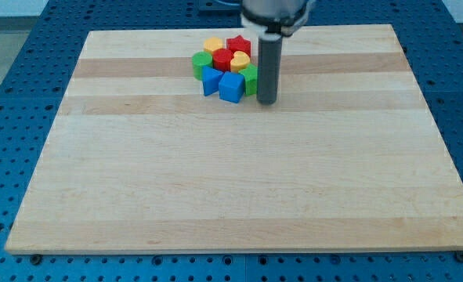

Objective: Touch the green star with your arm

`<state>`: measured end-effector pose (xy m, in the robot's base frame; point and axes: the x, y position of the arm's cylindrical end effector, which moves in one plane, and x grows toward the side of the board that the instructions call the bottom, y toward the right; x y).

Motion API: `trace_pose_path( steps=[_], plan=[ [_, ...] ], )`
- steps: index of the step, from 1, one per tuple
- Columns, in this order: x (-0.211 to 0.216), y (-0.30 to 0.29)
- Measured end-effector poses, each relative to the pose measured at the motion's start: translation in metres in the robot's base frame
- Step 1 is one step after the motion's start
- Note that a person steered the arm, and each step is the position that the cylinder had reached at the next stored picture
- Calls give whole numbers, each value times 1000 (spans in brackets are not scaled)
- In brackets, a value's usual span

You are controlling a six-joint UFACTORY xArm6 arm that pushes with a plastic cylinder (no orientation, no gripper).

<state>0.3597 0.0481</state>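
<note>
A big pale wooden tabletop (239, 172) lies flat on a blue base full of little holes (27, 86). Near the view's top, a bit left of the middle, a bunch of small coloured blocks sits packed close together. At the back of the bunch there is a yellow block with flat sides (213, 45) and next to it, on the view's right, a red star block (238, 45). In the middle sits a red block (223, 58) whose shape is hard to make out, and a yellow heart block (240, 60) touches it. A green block (200, 63) sticks out on the view's left side. In front there are two blue ones: a blue block with points (211, 80) and a blue cube (231, 87). The green star block (250, 78) is on the view's right edge of the bunch, right beside the blue cube, and only part of it shows. The robot's dark straight rod (268, 66) comes down from the top of the view. There is no hand here that could be spread or pressed together, just the rod. My tip (267, 103) rests on the tabletop just to the view's right of the green star block. The rod looks like it is right up against the star's side, but I cannot tell if they really touch.
</note>
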Motion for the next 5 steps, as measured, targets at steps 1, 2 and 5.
trace_pose_path(
  steps=[1, 2, 5],
  plan=[
    [-32, 9],
    [-32, 9],
    [-8, 55]
  ],
)
